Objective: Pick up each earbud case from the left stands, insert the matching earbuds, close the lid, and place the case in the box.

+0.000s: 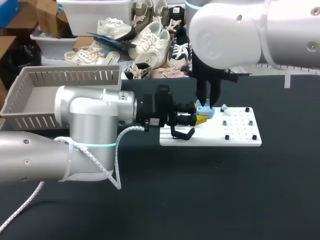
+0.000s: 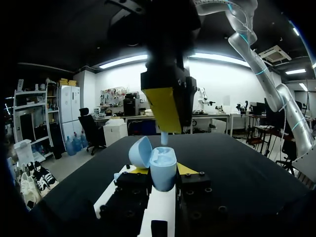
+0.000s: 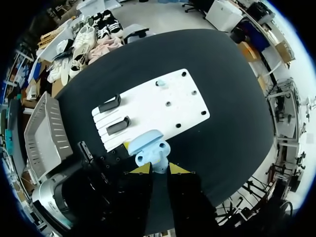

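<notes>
One earbud (image 2: 164,139) pinched in right gripper (image 3: 159,170) over open case (image 2: 163,159), itself clamped by left gripper (image 2: 163,170); lower straight into socket, slowly.

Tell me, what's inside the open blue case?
Pale moulded hollows show inside the case. An earbud hangs just above it in the right gripper. The case's front wall hides the bottoms, so another earbud cannot be ruled out.

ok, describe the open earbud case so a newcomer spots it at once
On the black table, find the flat white perforated board. Over its far edge the left gripper clamps a small pale-blue egg-shaped plastic earbud case, directly under the right gripper. Unlike the black hook-shaped stands nearby, it is pale blue with its lid swung open.
</notes>
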Motion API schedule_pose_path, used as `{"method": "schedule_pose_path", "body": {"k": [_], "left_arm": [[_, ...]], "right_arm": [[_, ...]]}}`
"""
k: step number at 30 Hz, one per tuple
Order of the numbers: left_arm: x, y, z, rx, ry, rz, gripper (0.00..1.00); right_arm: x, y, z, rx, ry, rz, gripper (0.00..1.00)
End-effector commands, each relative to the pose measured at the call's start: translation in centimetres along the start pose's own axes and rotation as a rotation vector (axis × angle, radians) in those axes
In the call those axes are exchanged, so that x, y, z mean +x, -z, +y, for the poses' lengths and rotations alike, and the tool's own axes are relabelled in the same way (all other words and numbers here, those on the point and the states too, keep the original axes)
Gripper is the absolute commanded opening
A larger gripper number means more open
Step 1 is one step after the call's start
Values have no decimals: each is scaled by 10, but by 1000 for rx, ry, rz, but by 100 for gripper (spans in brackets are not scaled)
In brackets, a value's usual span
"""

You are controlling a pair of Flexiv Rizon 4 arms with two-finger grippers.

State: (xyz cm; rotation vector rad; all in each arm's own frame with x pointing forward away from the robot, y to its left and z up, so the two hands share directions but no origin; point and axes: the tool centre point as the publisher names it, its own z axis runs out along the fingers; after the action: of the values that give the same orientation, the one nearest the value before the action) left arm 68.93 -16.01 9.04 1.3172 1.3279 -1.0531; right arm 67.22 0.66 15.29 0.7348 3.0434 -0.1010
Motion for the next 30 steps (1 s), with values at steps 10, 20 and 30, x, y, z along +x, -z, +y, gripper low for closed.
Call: {"method": "schedule_pose_path", "body": {"k": [10,20,30], "left_arm": [[1,0,-1,-6,-1,-2,0],[1,0,-1,-6,-1,-2,0],[1,0,-1,-6,-1,-2,0]], "right_arm": [[-3,-6,-2,-11,-14,8,0],[-5,-8,0,-15,-12,16,0],[-4,-10,0,-16,-16,22,0]]}}
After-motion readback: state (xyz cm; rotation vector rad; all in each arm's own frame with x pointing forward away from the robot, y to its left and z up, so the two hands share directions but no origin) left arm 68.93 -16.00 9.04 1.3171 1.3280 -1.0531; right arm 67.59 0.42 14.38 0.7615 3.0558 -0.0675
